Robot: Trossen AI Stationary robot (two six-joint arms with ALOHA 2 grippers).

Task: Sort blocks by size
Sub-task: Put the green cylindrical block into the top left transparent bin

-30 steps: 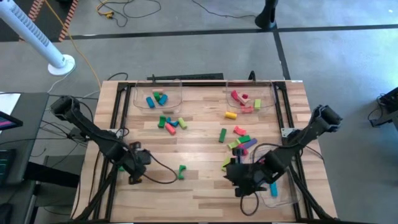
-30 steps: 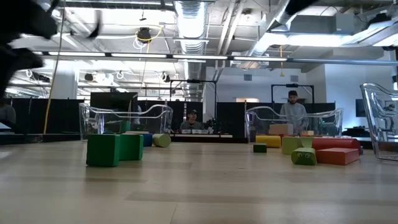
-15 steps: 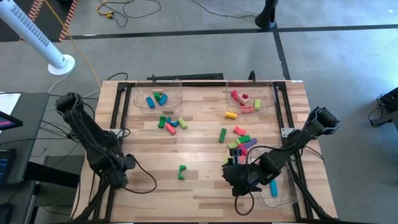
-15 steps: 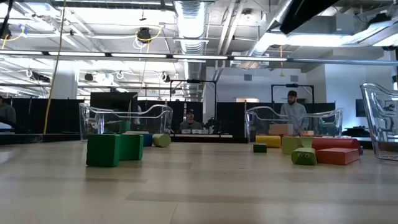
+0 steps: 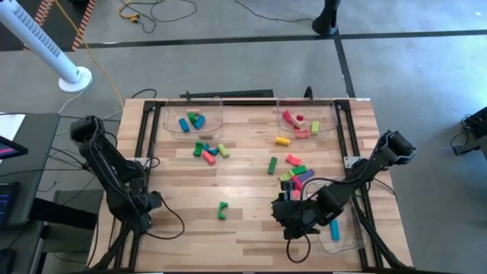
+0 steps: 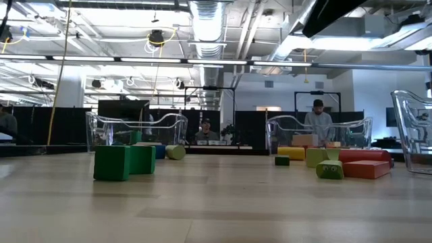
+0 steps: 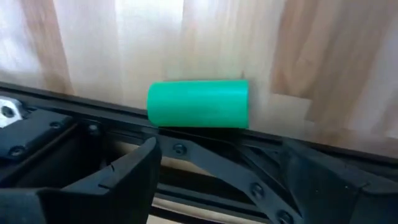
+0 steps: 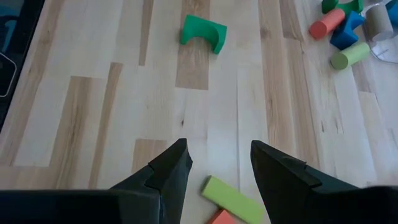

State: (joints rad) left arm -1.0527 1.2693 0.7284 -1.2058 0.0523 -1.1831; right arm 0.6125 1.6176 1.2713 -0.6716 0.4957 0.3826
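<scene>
Since earlier, left gripper (image 5: 142, 222) has retreated to the table's (image 5: 243, 236) edge, fingers wide, empty; one green cylinder (image 7: 198, 104) lies before it.

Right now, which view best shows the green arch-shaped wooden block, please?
The right wrist view: the green arch-shaped wooden block shows its cut-out plainly. The high view gives a small speck; left wrist misses it; low unclear.

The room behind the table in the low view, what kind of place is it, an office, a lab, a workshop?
Probably an open-plan robotics lab or workshop. Bare ducts and pipes run under the ceiling, people are in front of dark partitions, and the wooden table stands on a concrete floor strewn with cables.
</scene>
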